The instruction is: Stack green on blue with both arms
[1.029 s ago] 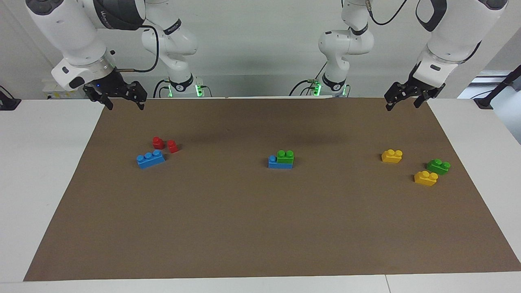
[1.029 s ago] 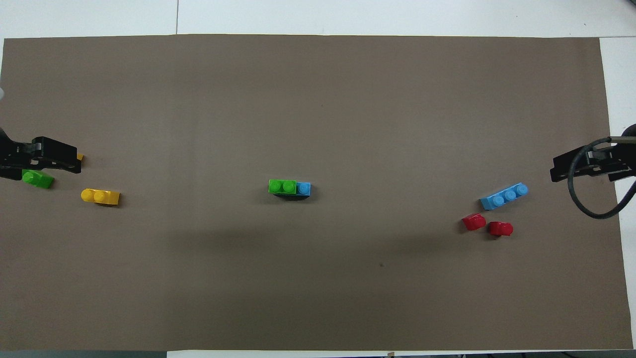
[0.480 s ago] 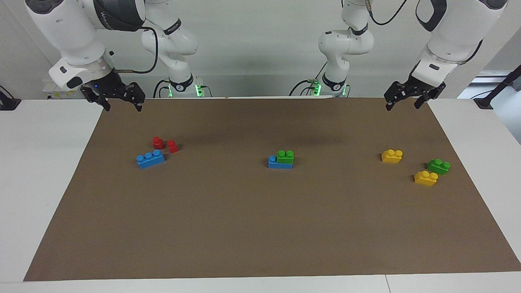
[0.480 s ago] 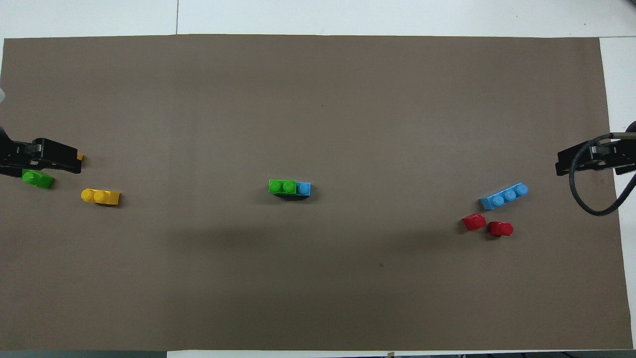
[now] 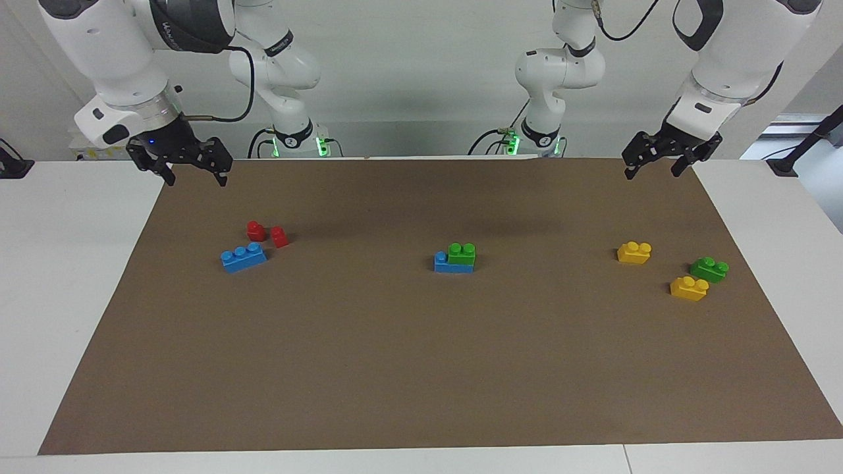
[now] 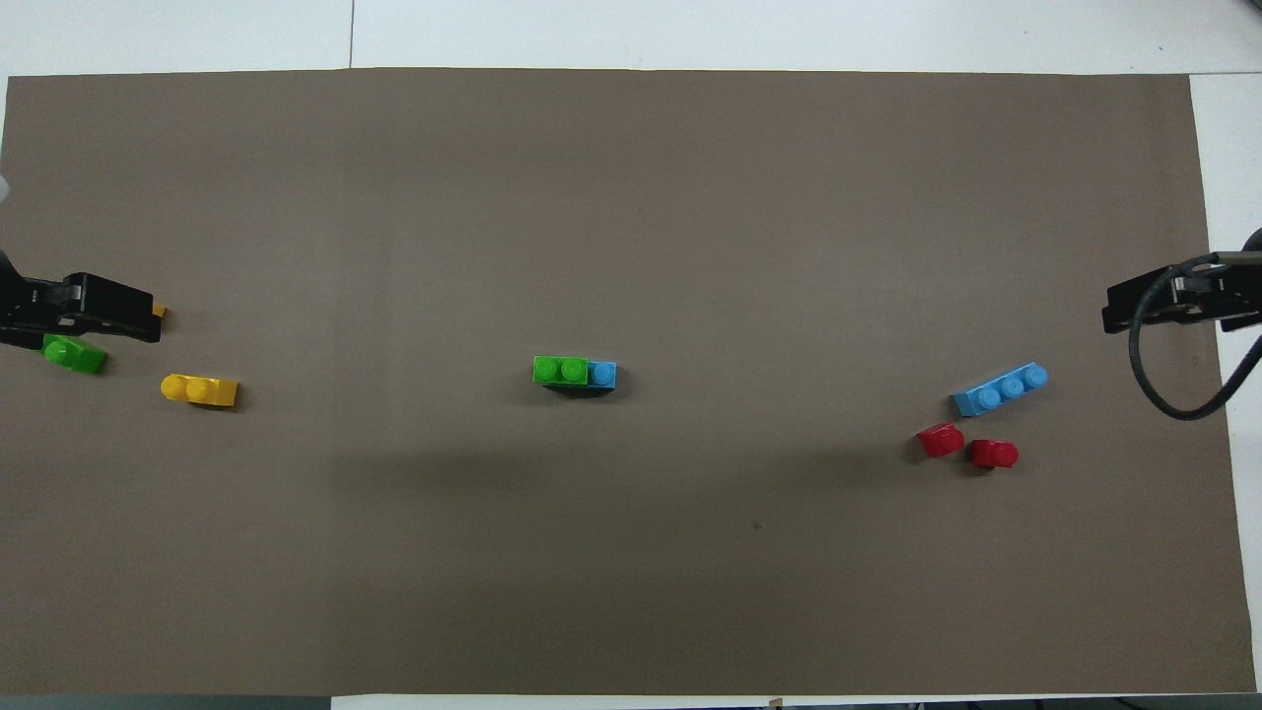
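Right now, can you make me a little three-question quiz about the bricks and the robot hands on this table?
1. True or false: the green brick sits on top of the blue brick in the middle of the brown mat.
2. How many yellow bricks are on the mat?
3. Which brick lies beside the two red pieces: A) the spare blue brick, B) the darker green brick, C) a yellow brick?

Key:
1. True; it covers two studs and leaves one blue stud bare.
2. Two.
3. A.
Bonus: the left gripper and right gripper both hang open and hold nothing.
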{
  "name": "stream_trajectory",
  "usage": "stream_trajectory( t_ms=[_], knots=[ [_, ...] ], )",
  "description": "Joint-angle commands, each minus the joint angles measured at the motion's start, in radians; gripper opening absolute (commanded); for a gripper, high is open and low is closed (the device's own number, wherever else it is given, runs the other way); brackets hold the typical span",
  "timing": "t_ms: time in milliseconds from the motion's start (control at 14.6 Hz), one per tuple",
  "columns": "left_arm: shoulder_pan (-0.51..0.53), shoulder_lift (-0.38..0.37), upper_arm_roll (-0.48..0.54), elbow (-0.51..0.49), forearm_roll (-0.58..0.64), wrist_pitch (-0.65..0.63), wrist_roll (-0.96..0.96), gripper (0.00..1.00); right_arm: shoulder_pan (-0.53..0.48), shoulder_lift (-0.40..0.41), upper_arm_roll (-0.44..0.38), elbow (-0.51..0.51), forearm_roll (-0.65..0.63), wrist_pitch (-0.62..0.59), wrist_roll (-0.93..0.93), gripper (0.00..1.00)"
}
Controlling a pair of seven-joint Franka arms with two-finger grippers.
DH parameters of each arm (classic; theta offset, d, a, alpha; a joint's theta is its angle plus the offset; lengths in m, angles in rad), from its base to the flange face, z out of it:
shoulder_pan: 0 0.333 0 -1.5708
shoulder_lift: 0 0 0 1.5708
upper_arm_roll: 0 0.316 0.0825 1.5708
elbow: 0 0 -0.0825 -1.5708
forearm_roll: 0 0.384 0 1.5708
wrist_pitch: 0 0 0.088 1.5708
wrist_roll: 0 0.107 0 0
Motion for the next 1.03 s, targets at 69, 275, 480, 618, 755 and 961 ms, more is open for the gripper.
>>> stream_trajectory(
  t_ms=[69, 275, 480, 618, 755, 961],
  knots=[
    [0.001, 0.004, 0.005, 0.007, -0.018, 0.007, 0.02, 1.0, -0.011, 0.016, 0.012, 0.022, 0.002, 0.003, 0.008, 1.0],
    [0.001, 0.004, 0.005, 0.008, -0.018, 0.007, 0.02, 1.0, -0.012, 0.016, 0.012, 0.02, 0.022, -0.001, 0.037, 1.0],
    [0.001, 0.004, 0.005, 0.008, -0.018, 0.007, 0.02, 1.0, -0.012, 0.016, 0.012, 0.02, 0.024, -0.005, 0.037, 1.0],
    [0.001, 0.004, 0.005, 0.008, -0.018, 0.007, 0.02, 1.0, -0.012, 0.014, 0.012, 0.02, 0.024, -0.008, 0.037, 1.0],
    [0.003, 0.004, 0.005, 0.007, -0.018, 0.008, 0.022, 1.0, -0.012, 0.014, 0.012, 0.02, 0.024, -0.01, 0.042, 1.0],
    [0.003, 0.004, 0.005, 0.007, -0.019, 0.008, 0.022, 1.0, -0.012, 0.014, 0.012, 0.02, 0.022, -0.01, 0.042, 1.0]
  ],
)
